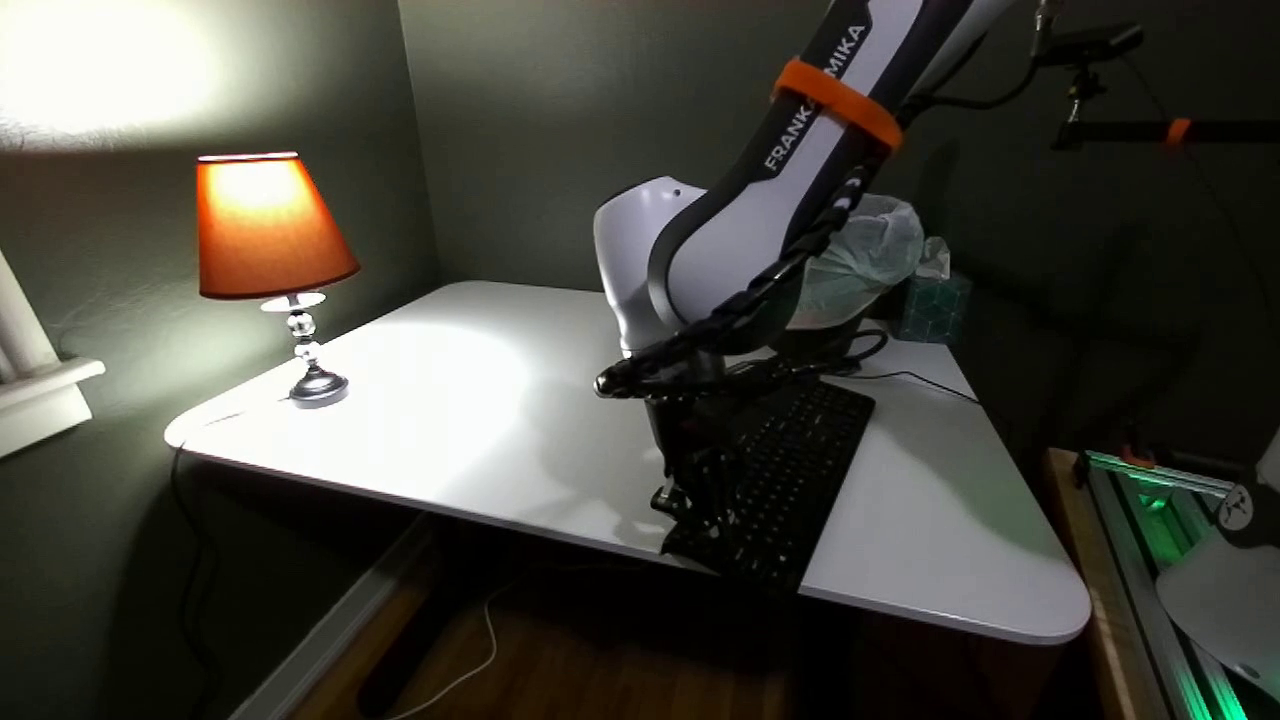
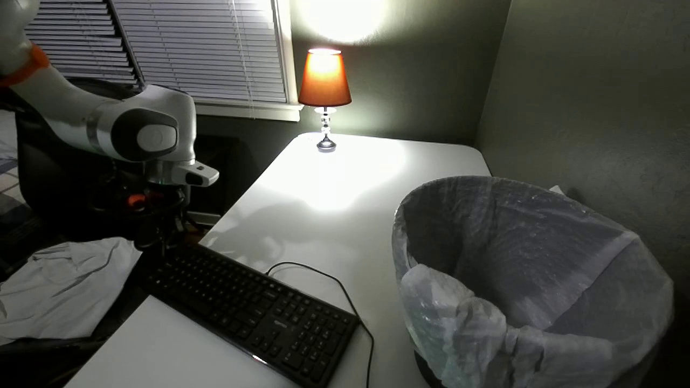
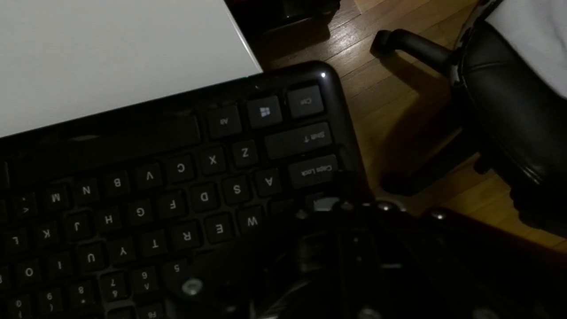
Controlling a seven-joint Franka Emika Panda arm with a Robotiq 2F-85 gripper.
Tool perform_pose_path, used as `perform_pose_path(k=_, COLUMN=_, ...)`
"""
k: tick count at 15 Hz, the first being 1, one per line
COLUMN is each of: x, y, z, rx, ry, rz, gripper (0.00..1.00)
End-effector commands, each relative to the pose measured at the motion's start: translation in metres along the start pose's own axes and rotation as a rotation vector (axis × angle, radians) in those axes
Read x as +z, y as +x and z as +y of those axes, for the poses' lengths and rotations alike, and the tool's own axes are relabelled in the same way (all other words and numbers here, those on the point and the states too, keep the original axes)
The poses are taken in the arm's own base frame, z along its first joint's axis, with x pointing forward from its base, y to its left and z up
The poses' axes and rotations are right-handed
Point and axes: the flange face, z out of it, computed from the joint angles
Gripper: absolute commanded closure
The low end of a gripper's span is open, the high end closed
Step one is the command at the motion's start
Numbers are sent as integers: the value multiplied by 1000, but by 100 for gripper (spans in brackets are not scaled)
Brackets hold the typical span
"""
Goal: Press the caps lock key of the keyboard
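ok so the gripper (image 3: 347, 182) is pointing down at the Ctrl/Shift end of the keyboard (image 3: 133, 212), tips by the outer end of the Caps Lock key (image 3: 312, 172). can't tell if they're touching it or just above, pic's too dark. same w/ the fingers tbh, no idea if they're apart or together. keyboard runs under the gripper & away from it across the white table (image 2: 334, 231), corner nearest the gripper poking past the edge. its cable (image 2: 291, 263) comes off the back edge. beyond the end farthest from the gripper there's a lined bin (image 2: 447, 323), w/ a tissue box (image 1: 935, 308) near it. lit lamp (image 2: 325, 81) is on the same table, well apart from the gripper. off the table edge nr the gripper: black chair (image 3: 509, 128) w/ a white cloth (image 3: 536, 40) on it.
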Motion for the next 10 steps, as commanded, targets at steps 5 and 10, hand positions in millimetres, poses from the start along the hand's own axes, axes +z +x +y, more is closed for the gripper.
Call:
perform_pose_path(k=5, x=3, y=5, z=0, rx=12, ry=14, rz=-35, gripper=100)
perform_pose_path(k=10, x=5, y=7, z=2, rx=21, ry=18, rz=-45, gripper=100)
